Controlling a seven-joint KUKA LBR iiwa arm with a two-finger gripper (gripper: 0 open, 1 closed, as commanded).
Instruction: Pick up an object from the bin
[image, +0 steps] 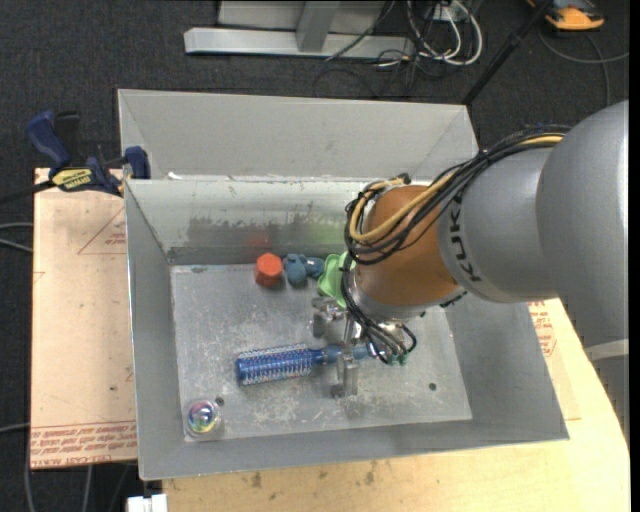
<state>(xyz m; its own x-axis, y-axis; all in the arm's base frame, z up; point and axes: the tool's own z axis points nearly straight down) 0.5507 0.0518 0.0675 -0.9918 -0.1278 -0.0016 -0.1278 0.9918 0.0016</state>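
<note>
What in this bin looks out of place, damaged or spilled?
Nothing stands out. The blue brush lies flat in mid-bin, with the hand at its right end. An orange piece and a blue piece sit by the back wall, a shiny ball in the front left corner.

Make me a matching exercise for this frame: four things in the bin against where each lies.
Things: 1 blue bristled brush; 2 orange piece; 3 shiny ball; 4 green thing.
Places: A near-left corner; B partly under the orange wrist cover; C mid-floor, right end at the end effector; D by the far wall, left of a small blue piece.
Pairs: 1-C, 2-D, 3-A, 4-B.
</note>
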